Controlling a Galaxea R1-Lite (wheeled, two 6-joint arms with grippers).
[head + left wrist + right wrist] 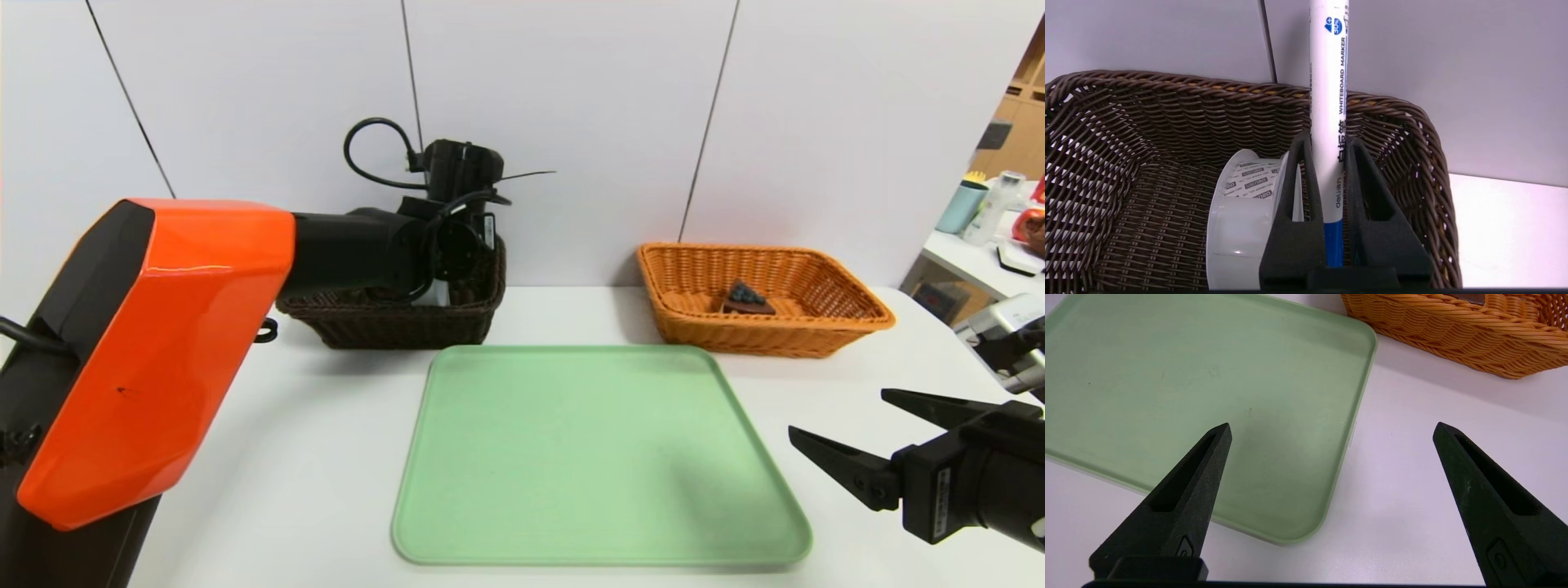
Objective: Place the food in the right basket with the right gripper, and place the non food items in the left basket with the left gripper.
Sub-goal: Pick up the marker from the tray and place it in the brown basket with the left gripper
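Over the left basket [1126,134] your left end effector [1329,141] is pinching the marker pen [1329,81], fingers pressed against the white barrel just above the blue cap, which sits down between the finger bases. You can see the pen pointing out past the fingertips toward the wall [571,122]. Inside that dark brown basket, the roll of tape [1241,212] stands on edge on the woven floor, just beside the left finger (its printed core faces the wrist camera). From the head view, the orange-shelled left arm [155,343] reaches across to the left basket's rim and hides most of what lies inside.

Across the counter [326,425], the right basket [816,327] holds the food [744,298], the cake slice resting on the basket floor near its middle. Your right end effector [837,420] hangs near the front right corner of the green tray [588,457], fingers spread wide with nothing between them. From its wrist view you see one finger over the tray's corner and the other over bare counter, well apart from the orange-tan basket. Nothing lies on the tray.
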